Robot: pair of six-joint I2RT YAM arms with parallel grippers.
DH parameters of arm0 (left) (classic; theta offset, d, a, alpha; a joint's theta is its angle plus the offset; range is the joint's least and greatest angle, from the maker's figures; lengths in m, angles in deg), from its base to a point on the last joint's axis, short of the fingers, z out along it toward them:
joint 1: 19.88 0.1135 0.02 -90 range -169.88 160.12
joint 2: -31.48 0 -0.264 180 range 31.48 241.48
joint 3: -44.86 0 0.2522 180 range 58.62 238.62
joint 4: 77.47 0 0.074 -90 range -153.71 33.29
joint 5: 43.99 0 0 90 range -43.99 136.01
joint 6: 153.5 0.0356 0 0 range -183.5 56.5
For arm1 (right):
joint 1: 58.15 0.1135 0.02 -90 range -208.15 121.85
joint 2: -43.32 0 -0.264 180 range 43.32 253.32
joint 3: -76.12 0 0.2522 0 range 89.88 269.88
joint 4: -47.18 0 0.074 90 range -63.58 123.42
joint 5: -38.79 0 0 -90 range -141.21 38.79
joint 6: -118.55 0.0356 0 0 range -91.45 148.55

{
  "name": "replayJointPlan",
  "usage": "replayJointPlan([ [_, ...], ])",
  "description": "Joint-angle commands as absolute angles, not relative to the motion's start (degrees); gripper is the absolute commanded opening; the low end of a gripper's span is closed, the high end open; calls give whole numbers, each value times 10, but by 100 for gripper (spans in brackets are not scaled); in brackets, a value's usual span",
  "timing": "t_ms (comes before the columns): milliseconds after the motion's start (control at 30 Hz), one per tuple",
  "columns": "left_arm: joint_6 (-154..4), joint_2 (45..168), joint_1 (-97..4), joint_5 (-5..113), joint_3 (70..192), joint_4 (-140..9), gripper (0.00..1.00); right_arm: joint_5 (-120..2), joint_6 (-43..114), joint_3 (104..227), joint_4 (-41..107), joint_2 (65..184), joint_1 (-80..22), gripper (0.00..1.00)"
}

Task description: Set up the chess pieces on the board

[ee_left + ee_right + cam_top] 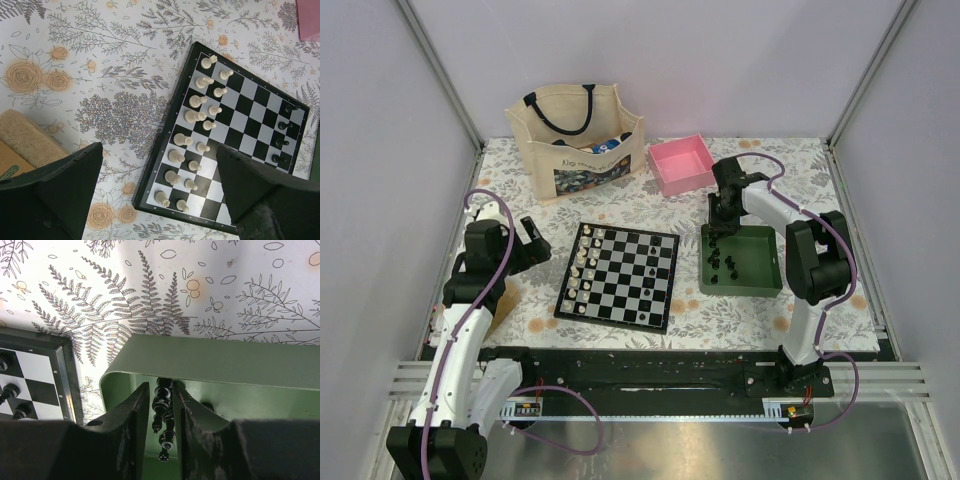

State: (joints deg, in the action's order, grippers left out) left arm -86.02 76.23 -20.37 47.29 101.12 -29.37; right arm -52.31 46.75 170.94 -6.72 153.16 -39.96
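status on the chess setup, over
Left tool open, left of the board. Right tool part open at a black piece in the green tray. A few black pieces on board, more in tray. No obstruction seen.

Black-and-white checked board [621, 300], green tray [741, 291]

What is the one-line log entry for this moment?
right gripper: part open at black piece in green tray | left gripper: open, beside board | board: few black pieces placed
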Motion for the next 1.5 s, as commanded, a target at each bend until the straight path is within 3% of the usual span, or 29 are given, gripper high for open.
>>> replayJointPlan([
  [0, -863, 758, -206, 467, 1014, -309, 99, -522, 460, 1712, -60, 1531, -401, 34],
  [200, -863, 758, -206, 466, 1014, -309, 99, -518, 462, 1700, -51, 1526, -401, 38],
  [433, -863, 757, -208, 465, 1014, -309, 99, -518, 460, 1692, -36, 1521, -401, 36],
  [900, -862, 760, -208, 466, 1015, -309, 99, -516, 460, 1691, -36, 1510, -401, 17],
  [1467, -863, 760, -208, 471, 1016, -312, 99, -539, 465, 1690, -94, 1357, -401, 16],
])
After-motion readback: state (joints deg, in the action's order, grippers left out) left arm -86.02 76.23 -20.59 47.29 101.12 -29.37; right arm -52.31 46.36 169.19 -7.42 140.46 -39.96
